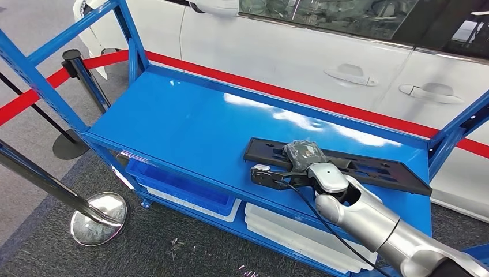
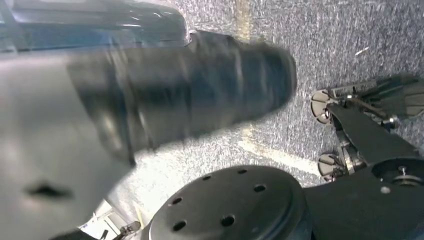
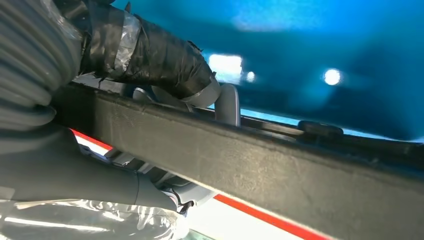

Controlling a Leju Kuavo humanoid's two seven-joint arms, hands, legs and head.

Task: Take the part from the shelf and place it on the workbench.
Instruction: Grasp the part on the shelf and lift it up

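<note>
Head view: right hand (image 1: 304,156) lay over the part (image 1: 380,168), fingers (image 3: 165,65) wrapped around its bar, whose long axis ran along the shelf (image 1: 190,124).

A black part (image 1: 346,164) lies on the glossy blue shelf (image 1: 190,124) beside a white car (image 1: 300,55).

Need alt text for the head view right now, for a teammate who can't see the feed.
The robot's right hand rests on a long black plastic part lying on the top level of a blue shelf. A white car stands behind a red barrier tape.
</note>
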